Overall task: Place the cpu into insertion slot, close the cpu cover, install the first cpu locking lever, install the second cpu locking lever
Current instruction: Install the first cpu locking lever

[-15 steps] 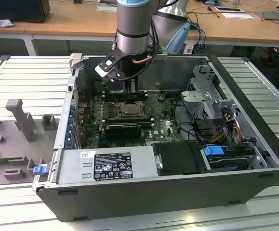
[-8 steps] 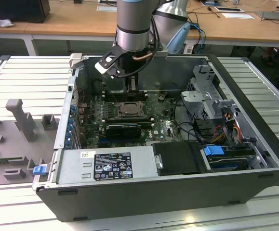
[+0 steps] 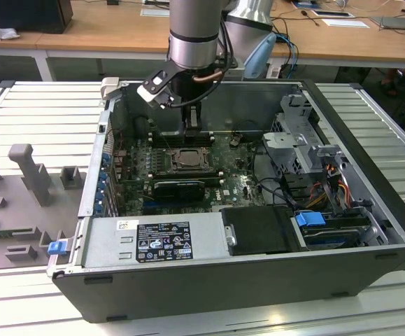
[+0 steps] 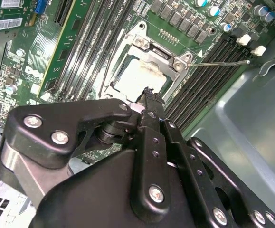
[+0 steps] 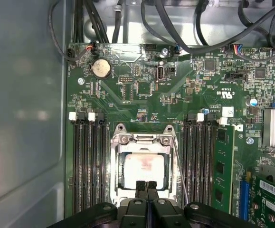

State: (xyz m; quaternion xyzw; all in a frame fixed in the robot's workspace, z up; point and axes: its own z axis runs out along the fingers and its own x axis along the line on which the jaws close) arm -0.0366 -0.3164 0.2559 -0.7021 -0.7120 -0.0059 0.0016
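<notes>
Gripper (image 3: 192,124) is down inside the open computer case (image 3: 258,276), just above the socket (image 3: 187,159) on the green board (image 5: 175,99). In the first wrist view the two fingers (image 5: 140,187) are pressed together with nothing between them. Their tips are at the socket's edge nearest the arm; I cannot tell whether they touch metal. The chip (image 5: 144,171) lies flat in the socket, its pale top showing through the window of the cover (image 5: 144,148), which lies down flat around it. In the second wrist view one thin lever rod (image 4: 222,62) angles out from a socket corner over the memory slots (image 4: 208,83), not tucked in. Sideways room is tight: black memory slots run close along both flanks of the socket. Past the socket's far edge the board is low and open up to the cables (image 5: 175,23). The grey case wall (image 5: 23,95) stands just beyond one bank of slots.
</notes>
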